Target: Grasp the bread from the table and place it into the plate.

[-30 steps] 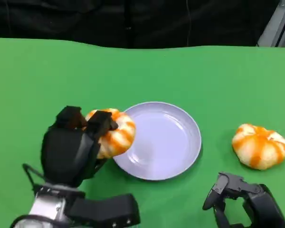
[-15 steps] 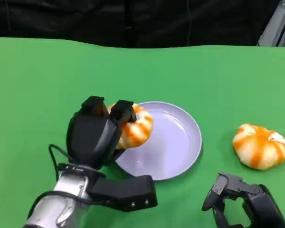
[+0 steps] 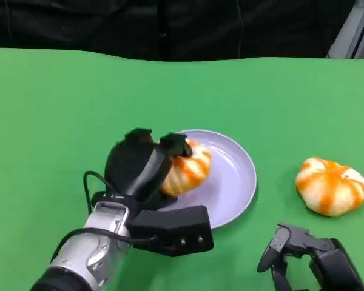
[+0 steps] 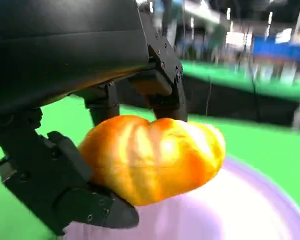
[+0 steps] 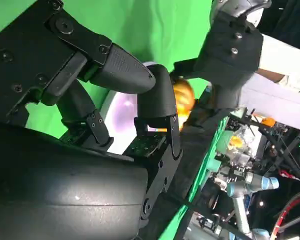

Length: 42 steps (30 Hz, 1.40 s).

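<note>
My left hand (image 3: 147,165) has its fingers (image 4: 162,82) clamped on a bun (image 3: 187,168), with the thumb side under it and the other fingers over its top. In the left wrist view the bun (image 4: 152,157) is orange with paler stripes and sits just above the lilac surface of the plate (image 4: 250,210); I cannot tell whether it touches. From the head view the bun is over the left part of the plate (image 3: 236,176), inside its rim. My left forearm (image 3: 91,254) runs in from the lower left, over the green tabletop (image 3: 60,109).

My right hand (image 3: 309,257) sits low at the right, near the front edge, holding nothing. Its fingers (image 5: 140,80) are curled in but apart. A second bun (image 3: 330,186) lies on the tabletop to the right of the plate, apart from it and just beyond my right hand.
</note>
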Each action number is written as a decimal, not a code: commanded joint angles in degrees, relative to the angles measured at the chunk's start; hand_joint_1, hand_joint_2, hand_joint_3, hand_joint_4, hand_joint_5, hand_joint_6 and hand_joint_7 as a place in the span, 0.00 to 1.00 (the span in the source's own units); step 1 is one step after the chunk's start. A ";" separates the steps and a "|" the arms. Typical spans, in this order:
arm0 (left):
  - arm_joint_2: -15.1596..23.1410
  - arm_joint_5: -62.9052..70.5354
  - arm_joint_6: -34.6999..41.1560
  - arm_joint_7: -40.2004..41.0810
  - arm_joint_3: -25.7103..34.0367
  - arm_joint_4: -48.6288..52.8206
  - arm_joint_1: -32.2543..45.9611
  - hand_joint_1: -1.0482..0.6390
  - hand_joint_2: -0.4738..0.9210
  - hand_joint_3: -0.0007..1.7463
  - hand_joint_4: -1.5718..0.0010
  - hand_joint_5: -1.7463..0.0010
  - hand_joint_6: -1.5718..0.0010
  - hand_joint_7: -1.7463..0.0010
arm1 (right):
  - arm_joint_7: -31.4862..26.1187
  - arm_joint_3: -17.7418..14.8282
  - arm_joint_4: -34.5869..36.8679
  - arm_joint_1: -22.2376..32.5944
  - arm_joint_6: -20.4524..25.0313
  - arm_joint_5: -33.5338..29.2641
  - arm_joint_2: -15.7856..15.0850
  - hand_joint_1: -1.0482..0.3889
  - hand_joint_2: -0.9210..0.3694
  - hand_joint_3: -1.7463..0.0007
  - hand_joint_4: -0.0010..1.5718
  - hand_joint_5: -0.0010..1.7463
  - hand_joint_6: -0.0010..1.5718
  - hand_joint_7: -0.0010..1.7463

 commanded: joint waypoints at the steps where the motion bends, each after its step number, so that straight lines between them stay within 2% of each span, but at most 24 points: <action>1: 1.83 -0.19 3.92 -9.28 -1.31 -4.42 0.72 0.24 1.00 0.13 0.98 0.72 0.92 0.99 | -0.03 -0.12 -0.77 0.52 0.61 0.69 -0.36 0.34 0.45 0.17 0.58 1.00 0.51 0.87; 2: 2.07 -0.34 4.93 -11.75 -1.55 -5.52 0.96 0.21 1.00 0.16 0.99 0.82 0.95 0.99 | 0.00 -0.11 -0.81 0.55 0.64 0.76 -0.35 0.35 0.45 0.17 0.57 1.00 0.51 0.87; 4: 2.37 -0.52 6.22 -14.57 -1.80 -7.09 1.35 0.17 1.00 0.18 1.00 0.91 0.97 0.99 | 0.02 -0.10 -0.85 0.58 0.68 0.82 -0.34 0.35 0.45 0.16 0.57 1.00 0.51 0.87; 10: 3.99 -1.98 8.52 -23.46 -1.91 -12.14 2.50 0.10 1.00 0.22 1.00 1.00 0.99 1.00 | -0.20 -0.24 -1.27 0.77 1.14 0.58 -0.40 0.35 0.46 0.15 0.57 1.00 0.52 0.87; 19: 7.94 -1.97 9.40 -27.19 -0.11 -23.06 6.96 0.08 1.00 0.23 1.00 1.00 0.98 0.99 | 0.04 -0.31 -1.28 0.81 0.95 1.07 -0.47 0.36 0.46 0.15 0.57 1.00 0.52 0.87; 24: 11.33 -3.00 8.30 -26.63 3.04 -32.11 13.02 0.10 1.00 0.22 0.99 0.99 0.97 0.99 | -0.17 -0.39 -1.12 0.70 0.71 0.87 -0.42 0.36 0.46 0.15 0.57 1.00 0.51 0.87; 33: 15.06 -6.28 -2.31 -16.87 9.68 -38.07 24.28 0.14 1.00 0.23 0.87 0.93 0.94 0.98 | 0.03 -0.35 -1.15 0.68 0.86 1.19 -0.34 0.37 0.45 0.15 0.56 1.00 0.52 0.87; 38: 15.20 -10.47 -12.11 -9.62 13.90 -38.39 30.92 0.24 1.00 0.14 0.76 0.85 0.79 0.93 | 0.40 -0.20 -1.51 1.14 0.72 1.60 -0.41 0.37 0.45 0.15 0.57 1.00 0.52 0.87; 42: 14.69 -10.95 -15.12 -8.08 15.10 -37.40 31.91 0.28 1.00 0.11 0.74 0.83 0.74 0.93 | 0.33 -0.21 -1.42 1.20 0.50 1.52 -0.49 0.37 0.45 0.15 0.57 1.00 0.52 0.87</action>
